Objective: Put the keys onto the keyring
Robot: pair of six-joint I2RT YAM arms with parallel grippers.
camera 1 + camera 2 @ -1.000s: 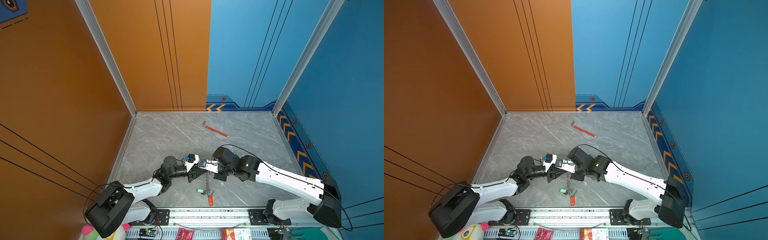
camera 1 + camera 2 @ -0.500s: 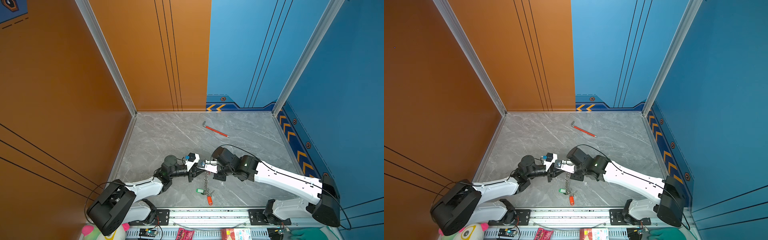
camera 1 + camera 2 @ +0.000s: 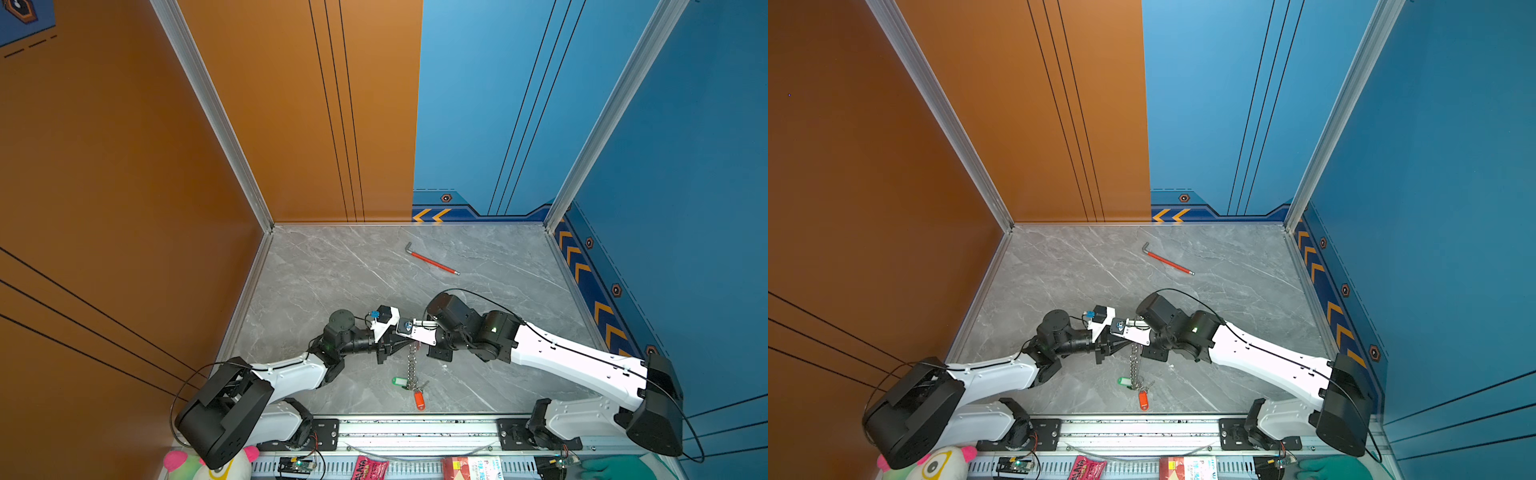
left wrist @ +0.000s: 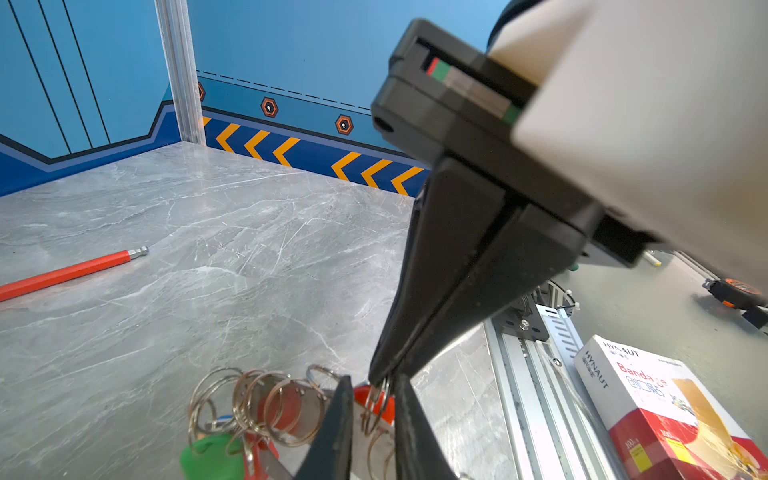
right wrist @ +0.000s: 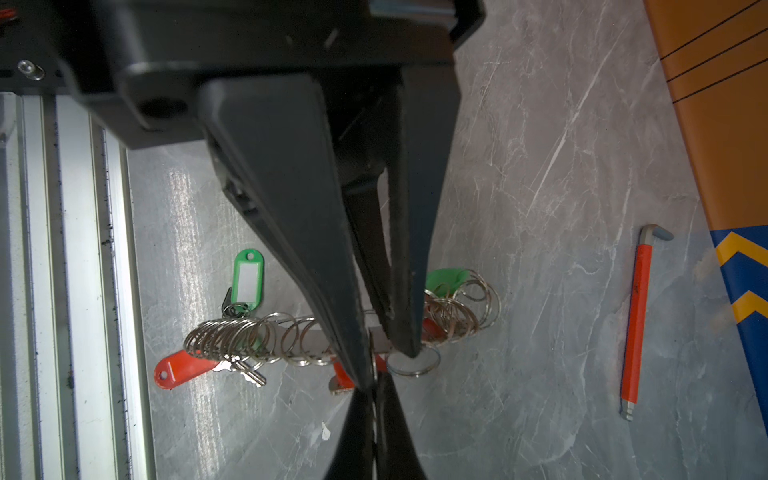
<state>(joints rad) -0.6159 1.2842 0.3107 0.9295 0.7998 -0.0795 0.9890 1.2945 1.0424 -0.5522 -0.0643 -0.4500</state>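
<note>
The grey marble-look tabletop (image 3: 332, 270) is smooth and glossy, so metal dragged over it should slide rather than catch. Above it the two arms meet tip to tip. The right gripper (image 5: 375, 381) is pinched tight on the keyring (image 5: 249, 336), holding one thin wire ring (image 4: 387, 397). The left gripper (image 4: 372, 384) faces it with its jaws a little apart, that ring sitting in the gap and apparently not clamped. From the pinch the keyring trails away towards the front rail, a flat dull-grey hoop strung with many springy, shiny split rings that bunch and overlap. The keys (image 5: 249, 376) lie at its far end, small bright blades on glossy oblong plastic tags. An orange tag (image 5: 183, 370) and a green tag (image 5: 248, 276) rest on the table there, well clear of both grippers. Another orange tag (image 5: 343, 376) sits just beside the left fingertips; I cannot tell whether it is linked yet. A red-sleeved hex wrench (image 5: 636, 324) lies far off. The step looks like working a key onto the pinched ring. It would go best with the right clamp steady and the left closing squarely close to the pinch. Moves should be small, since round wire slips off smooth black fingers and any tug drags the whole chain.
</note>
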